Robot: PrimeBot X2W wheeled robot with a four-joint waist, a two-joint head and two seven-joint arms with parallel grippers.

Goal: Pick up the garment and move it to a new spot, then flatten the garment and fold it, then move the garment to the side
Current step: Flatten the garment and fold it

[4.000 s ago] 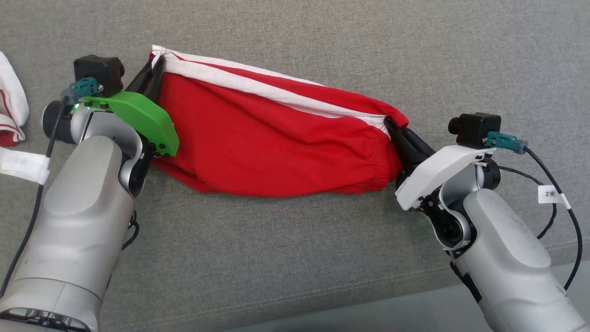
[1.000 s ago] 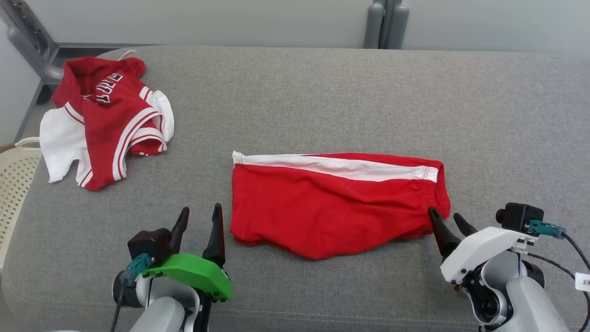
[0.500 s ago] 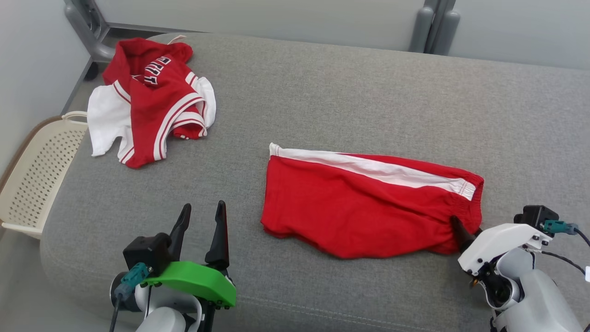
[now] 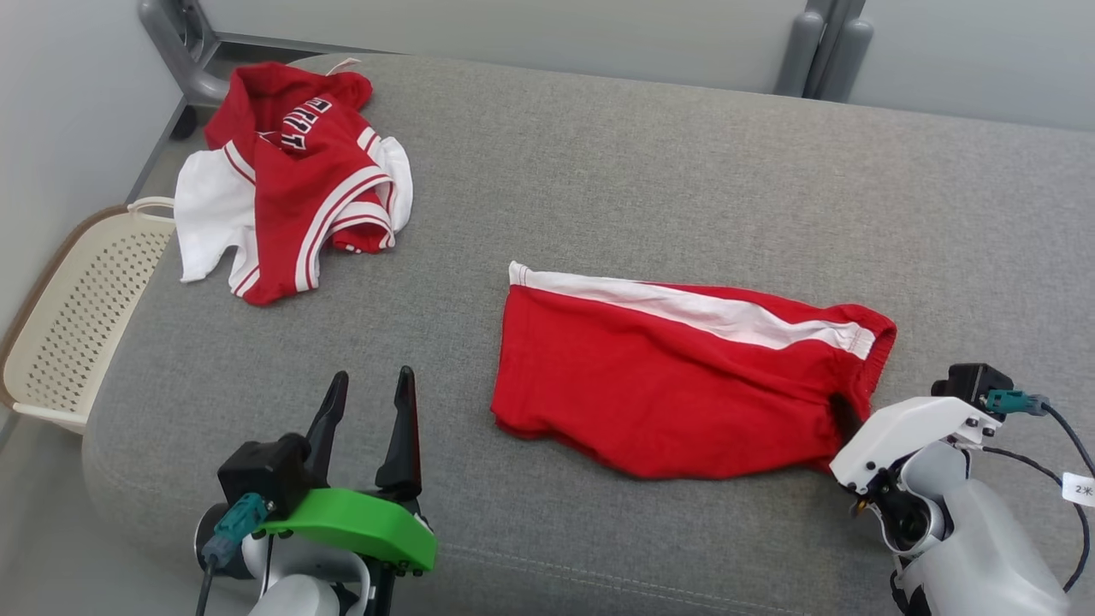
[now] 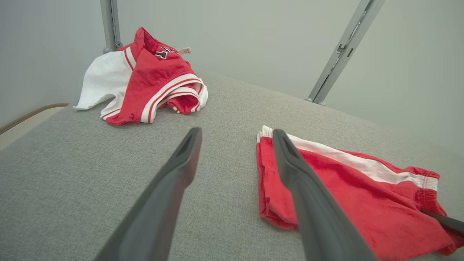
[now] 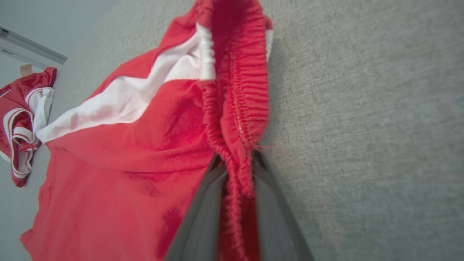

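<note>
1. Shorts point(image 4: 676, 385) flat on grey sofa point(image 4: 684, 154), apparently folded already, white stripe along far edge, waistband at robot's right.
2. Right tool point(image 6: 235, 163) clenched on elastic waistband at near corner, probably to drag shorts off to the side.
3. Left tool point(image 4: 368, 398) released, fingers spread, parked near shorts' left edge, not touching.
4. Jersey point(image 4: 291, 180) heaped at far left, well apart; basket point(image 4: 68, 334) beside sofa.
</note>
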